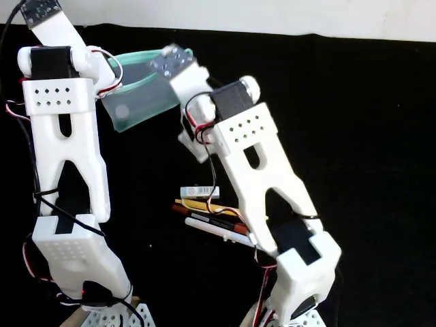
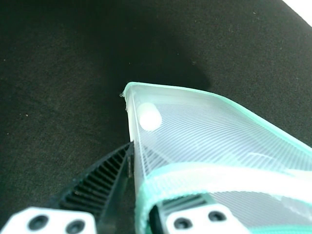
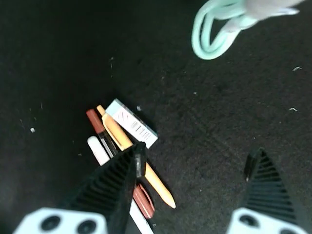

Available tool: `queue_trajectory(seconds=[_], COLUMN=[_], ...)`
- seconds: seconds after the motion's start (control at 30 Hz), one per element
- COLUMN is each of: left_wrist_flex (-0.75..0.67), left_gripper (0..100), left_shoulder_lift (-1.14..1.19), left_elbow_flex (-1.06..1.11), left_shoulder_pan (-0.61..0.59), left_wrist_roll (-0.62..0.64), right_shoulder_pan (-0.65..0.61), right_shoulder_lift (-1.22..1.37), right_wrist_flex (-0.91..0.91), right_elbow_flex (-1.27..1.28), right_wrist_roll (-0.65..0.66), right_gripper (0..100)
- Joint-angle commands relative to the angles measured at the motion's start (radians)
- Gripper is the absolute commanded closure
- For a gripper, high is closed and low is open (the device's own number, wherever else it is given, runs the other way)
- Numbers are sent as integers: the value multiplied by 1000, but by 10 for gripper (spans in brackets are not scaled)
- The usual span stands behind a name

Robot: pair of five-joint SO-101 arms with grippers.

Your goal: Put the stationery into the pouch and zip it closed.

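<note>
Status: pouch [image 2: 209,146] clenched in left end effector [image 2: 146,195]; right end effector [image 3: 199,152] released above stationery [image 3: 130,124]. Risk: pens [image 3: 152,179] lie bunched; grasping one may scatter others.

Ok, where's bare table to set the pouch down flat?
The widest bare patch of black cloth lies beyond the right arm, on the side away from the stationery, out to the cloth's back edge. Between the two arms it is crowded: the stationery lies there, with the raised pouch above.
</note>
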Motion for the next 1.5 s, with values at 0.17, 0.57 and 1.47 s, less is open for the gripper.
queue_trajectory(seconds=[0.17,0.57,1.47], left_wrist_flex=[5,-2,2], left_gripper=[993,993,993], left_shoulder_lift=[5,90,130], left_elbow_flex=[-18,-24,-50], left_shoulder_pan=[-15,-15,-15], left_wrist_roll=[-11,-11,-11], right_shoulder_pan=[-2,-4,-153], right_shoulder_lift=[-59,-61,105], right_wrist_flex=[-120,-395,-825], right_elbow_flex=[219,524,763], right_wrist_roll=[106,275,433], right_gripper=[684,684,684])
